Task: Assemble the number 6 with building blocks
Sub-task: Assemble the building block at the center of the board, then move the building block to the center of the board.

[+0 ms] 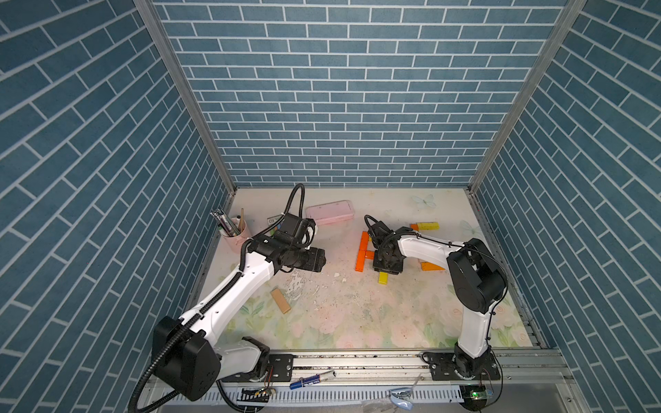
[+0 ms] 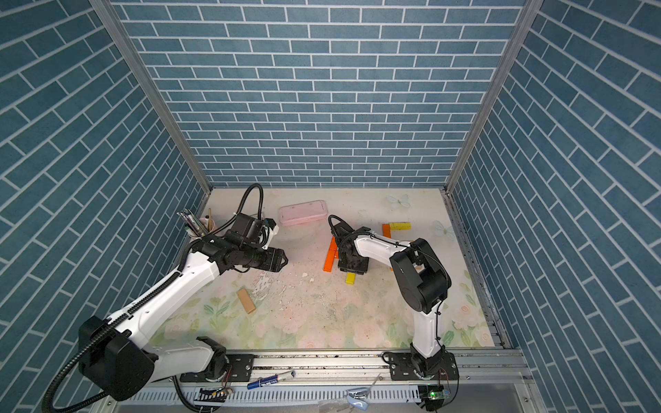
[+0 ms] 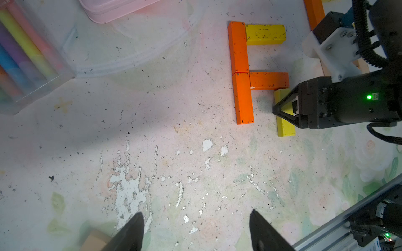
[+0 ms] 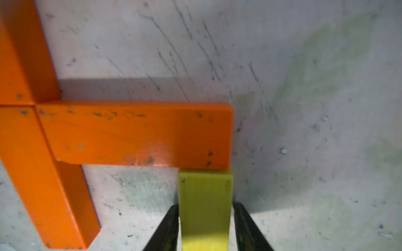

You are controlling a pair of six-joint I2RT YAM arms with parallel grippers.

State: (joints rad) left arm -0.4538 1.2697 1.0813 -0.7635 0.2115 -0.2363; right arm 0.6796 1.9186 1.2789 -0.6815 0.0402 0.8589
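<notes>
Blue brick-pattern walls (image 1: 339, 107) are enclosing a worn floral tabletop (image 1: 357, 321), and the figure is taking shape on it. Landmark for these notes: the orange spine (image 3: 238, 46), two flat orange-painted wooden bars lying end to end and touching.

Done, judging by the layout: the yellow top bar (image 3: 265, 34), a flat yellow-painted wooden block, is lying square against the spine's far end. The orange middle bar (image 3: 268, 80), same shape, is butting the spine at its joint. Both are pointing the same way off the spine.

In hand: the yellow side bar (image 4: 205, 191), another flat yellow wooden block, is lying parallel to the spine's near half, its end touching the free end of the orange middle bar. The right gripper (image 4: 205, 205) is straddling it, fingers against or just off its long sides; I cannot tell whether they are clamping or letting go.

Left to do: one bar closing the loop from the spine's near end to the yellow side bar. Candidates: the plain tan wooden bar (image 1: 280, 301), lying well apart from the spine toward the left arm, and spare yellow and orange bars (image 1: 428, 226) off the spine's far end. The left gripper (image 3: 195, 213) is hanging with jaws wide apart, nothing between them
</notes>
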